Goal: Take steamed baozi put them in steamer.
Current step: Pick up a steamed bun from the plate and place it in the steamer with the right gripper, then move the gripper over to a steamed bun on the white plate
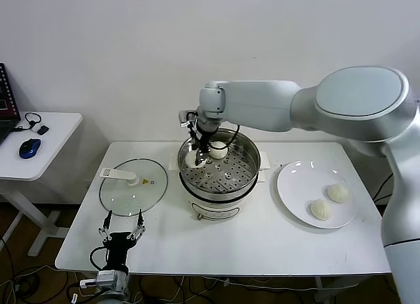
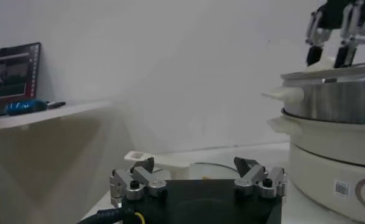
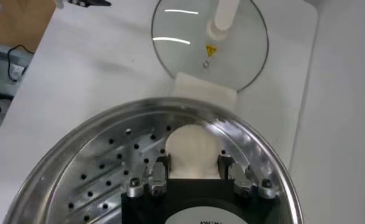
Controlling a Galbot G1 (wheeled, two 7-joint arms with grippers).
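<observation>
Two baozi [image 1: 330, 201] wait on the plate [image 1: 289, 186] while the right gripper [image 1: 199, 154], seemingly clamped on one bun [image 3: 191, 152] by the steamer [image 1: 248, 174] wall, risks wedging it there.

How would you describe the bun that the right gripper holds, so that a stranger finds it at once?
Find the shiny steamer in the middle of the white table. Two baozi lie inside it, at the far side. The held bun is the one toward the glass lid, with the right gripper closed on it; its neighbour lies free.

Two baozi [image 1: 197, 158] lie in the steamer [image 1: 246, 174], lid [image 1: 131, 186] to its left, plate [image 1: 295, 192] with two more right.
</observation>
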